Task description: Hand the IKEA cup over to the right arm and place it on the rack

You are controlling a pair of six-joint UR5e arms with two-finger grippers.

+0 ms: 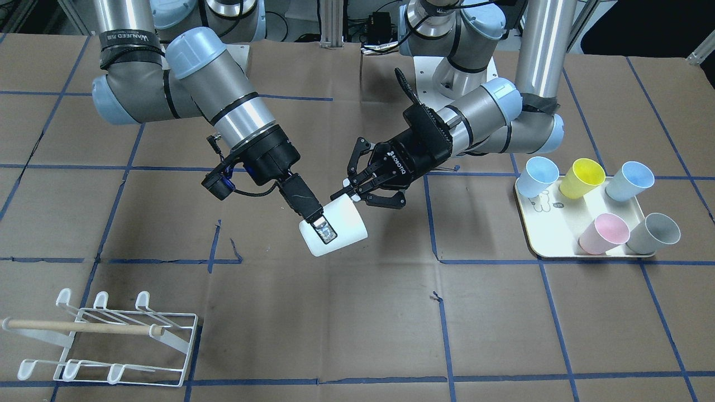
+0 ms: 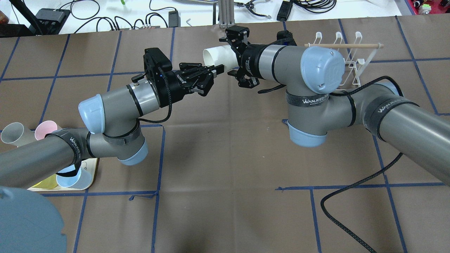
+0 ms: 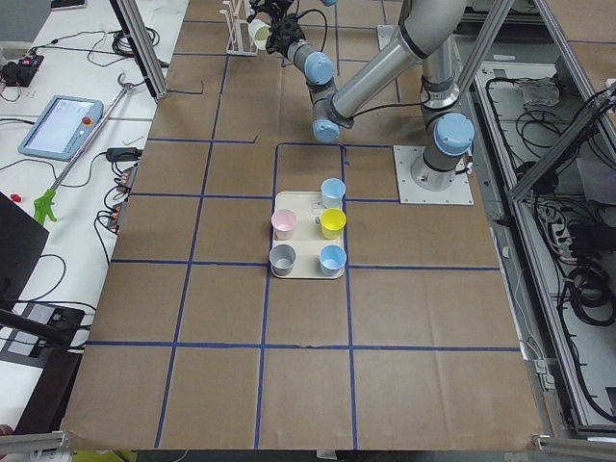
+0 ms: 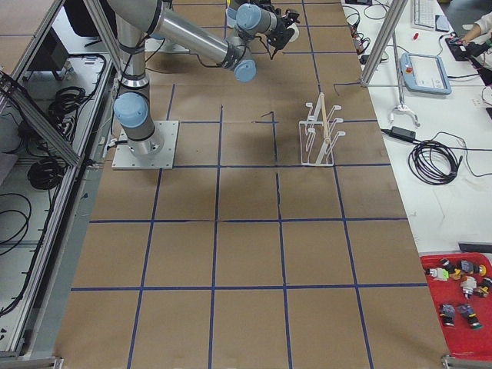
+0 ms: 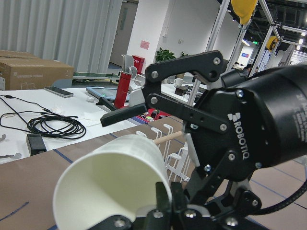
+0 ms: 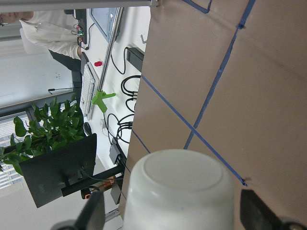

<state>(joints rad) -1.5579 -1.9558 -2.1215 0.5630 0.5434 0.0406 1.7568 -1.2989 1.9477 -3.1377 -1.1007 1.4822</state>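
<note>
A white cup (image 1: 343, 223) hangs on its side above the table's middle, also in the overhead view (image 2: 215, 55). My right gripper (image 1: 329, 231) is wide open around its base end; one padded finger (image 1: 319, 226) lies beside the cup wall. In the right wrist view the cup base (image 6: 180, 191) sits between both fingers. My left gripper (image 1: 351, 195) is nearly shut at the cup's mouth, one fingertip (image 1: 341, 195) near the rim. In the left wrist view the cup's opening (image 5: 110, 182) faces the camera, with a finger (image 5: 124, 112) of my right gripper clear above it. The white wire rack (image 1: 123, 340) stands apart, empty.
A cream tray (image 1: 536, 234) with several coloured cups sits on my left side, seen too in the exterior left view (image 3: 306, 274). A black cable (image 2: 351, 196) lies looped on the table under my right arm. The rack (image 2: 351, 59) stands just beyond my right arm's elbow.
</note>
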